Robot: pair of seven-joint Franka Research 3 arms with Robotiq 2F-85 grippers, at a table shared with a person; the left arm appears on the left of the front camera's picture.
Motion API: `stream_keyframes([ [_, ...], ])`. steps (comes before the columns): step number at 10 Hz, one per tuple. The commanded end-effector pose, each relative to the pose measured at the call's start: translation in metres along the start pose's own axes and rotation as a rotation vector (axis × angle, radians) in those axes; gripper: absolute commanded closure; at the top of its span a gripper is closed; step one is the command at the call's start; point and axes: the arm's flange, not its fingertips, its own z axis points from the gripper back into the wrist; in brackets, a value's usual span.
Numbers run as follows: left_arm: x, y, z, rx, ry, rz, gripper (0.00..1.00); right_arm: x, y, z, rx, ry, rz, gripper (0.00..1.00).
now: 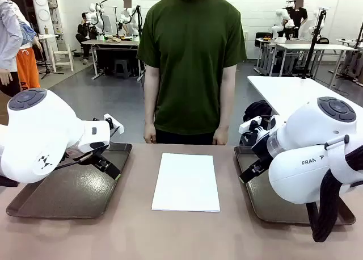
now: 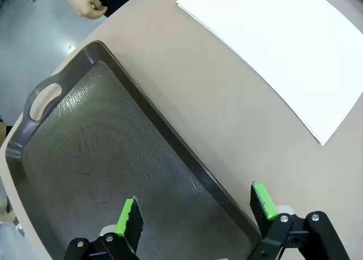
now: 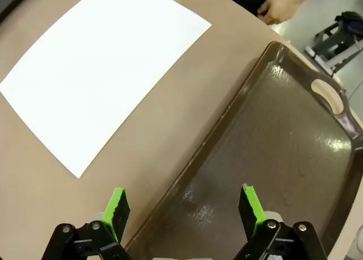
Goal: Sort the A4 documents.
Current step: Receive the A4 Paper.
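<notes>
Tabletop (image 1: 130, 237) | A4 documents (image 1: 186, 182): 1 pile | trays (image 1: 57, 197): 2 | jaws: 2 pairs, spread

Bright, even overhead room light; shadows soft throughout. The white sheet (image 1: 186, 181) is close to blown out, with no surface detail in any view. A broad, dull sheen lies on the left tray (image 2: 102, 158) near its handle, and there are tighter glare patches on the right tray (image 3: 295, 129) at the far corner and the near rim. The worktop (image 1: 130, 231) is matte, no hotspots. In the wide-angle wrist views the tray rims bow. The green pads (image 2: 129, 217) are crisp. No motion blur; the far room is slightly soft.
</notes>
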Motion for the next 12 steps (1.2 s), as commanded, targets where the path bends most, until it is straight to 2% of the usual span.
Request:
stream_keyframes([
  [1, 0.0000, 0.0000, 0.0000, 0.000, 0.000, 0.000, 0.00, 0.0000, 0.0000, 0.0000, 0.000, 0.000, 0.000, 0.00],
  [12, 0.0000, 0.0000, 0.0000, 0.000, 0.000, 0.000, 0.00, 0.0000, 0.0000, 0.0000, 0.000, 0.000, 0.000, 0.00],
])
